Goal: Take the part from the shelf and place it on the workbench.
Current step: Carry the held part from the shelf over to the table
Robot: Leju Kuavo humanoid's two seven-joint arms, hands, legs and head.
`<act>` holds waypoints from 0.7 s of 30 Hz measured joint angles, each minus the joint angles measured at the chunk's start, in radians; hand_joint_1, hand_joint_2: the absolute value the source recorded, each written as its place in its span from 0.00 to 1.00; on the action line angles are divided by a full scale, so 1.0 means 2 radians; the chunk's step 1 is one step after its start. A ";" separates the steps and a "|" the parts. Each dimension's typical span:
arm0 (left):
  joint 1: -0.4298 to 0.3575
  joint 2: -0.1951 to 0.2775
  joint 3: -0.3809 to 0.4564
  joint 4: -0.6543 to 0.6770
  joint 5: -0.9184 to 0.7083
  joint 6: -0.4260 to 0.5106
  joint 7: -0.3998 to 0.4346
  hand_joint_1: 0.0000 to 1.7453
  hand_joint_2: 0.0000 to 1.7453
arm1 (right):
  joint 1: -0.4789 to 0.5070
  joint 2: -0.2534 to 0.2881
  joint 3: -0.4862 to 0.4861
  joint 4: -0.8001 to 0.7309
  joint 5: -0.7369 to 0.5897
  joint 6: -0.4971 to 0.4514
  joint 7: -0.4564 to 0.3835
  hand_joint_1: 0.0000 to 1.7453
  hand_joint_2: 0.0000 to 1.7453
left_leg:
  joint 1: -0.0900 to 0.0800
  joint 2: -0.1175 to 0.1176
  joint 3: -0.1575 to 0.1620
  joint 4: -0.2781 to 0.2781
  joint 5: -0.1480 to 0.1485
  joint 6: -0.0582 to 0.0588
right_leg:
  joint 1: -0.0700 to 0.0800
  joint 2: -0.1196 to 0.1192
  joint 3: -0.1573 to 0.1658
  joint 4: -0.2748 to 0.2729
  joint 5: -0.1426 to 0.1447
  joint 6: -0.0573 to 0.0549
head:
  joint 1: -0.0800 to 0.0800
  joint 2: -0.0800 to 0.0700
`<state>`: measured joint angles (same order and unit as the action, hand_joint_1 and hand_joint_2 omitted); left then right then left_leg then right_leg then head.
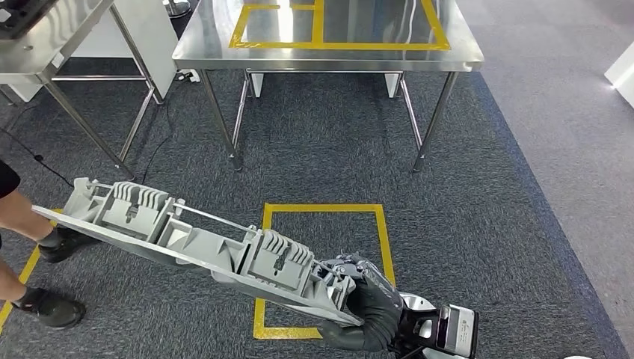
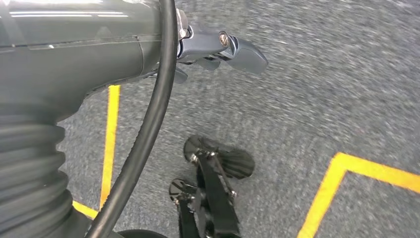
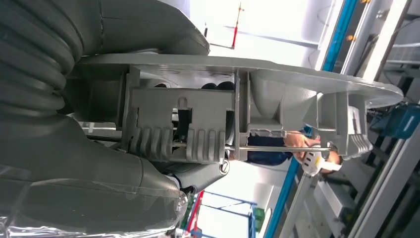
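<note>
**Head view: right hand carries the long grey part above the carpet**

Head view looks down on a grey carpet floor (image 1: 478,194) marked with a yellow tape square (image 1: 323,269). Ahead stands a steel table (image 1: 224,45) with a yellow tape outline on its top; a second steel table (image 1: 52,52) sits to its left. The part (image 1: 187,235), a long grey plastic moulding with ribbed brackets and a thin metal rod, hangs tilted in the air over the floor, well short of both tables. The right hand (image 1: 370,303) holds it at its near end, dark fingers (image 1: 377,295) wrapped round the edge; the right wrist view shows the part (image 3: 233,119) clamped close against that hand. At the left edge stand a person's legs and black shoes (image 1: 48,307).

The left hand (image 2: 218,47) hangs over the carpet, fingers curled in narrow with nothing in them.
</note>
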<state>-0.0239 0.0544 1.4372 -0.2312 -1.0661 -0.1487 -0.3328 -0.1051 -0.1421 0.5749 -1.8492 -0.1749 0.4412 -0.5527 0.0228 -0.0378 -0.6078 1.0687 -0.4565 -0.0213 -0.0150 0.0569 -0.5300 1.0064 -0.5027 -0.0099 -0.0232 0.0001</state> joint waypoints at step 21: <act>-0.002 -0.004 0.004 0.000 -0.006 -0.005 -0.004 0.00 1.00 | -0.004 0.001 -0.001 0.002 0.018 -0.015 -0.001 1.00 1.00 | -0.010 0.024 0.041 -0.020 -0.034 0.009 | 0.005 -0.029 -0.023 -0.006 0.023 -0.007 | 0.004 0.000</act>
<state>-0.0270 0.0472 1.4454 -0.2312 -1.0786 -0.1588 -0.3409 -0.1138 -0.1398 0.5730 -1.8445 -0.1383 0.4114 -0.5539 0.0033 0.0107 -0.5254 1.0278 -0.5249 -0.0026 -0.0042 -0.0013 -0.5753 0.9935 -0.4574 -0.0243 -0.0154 0.0001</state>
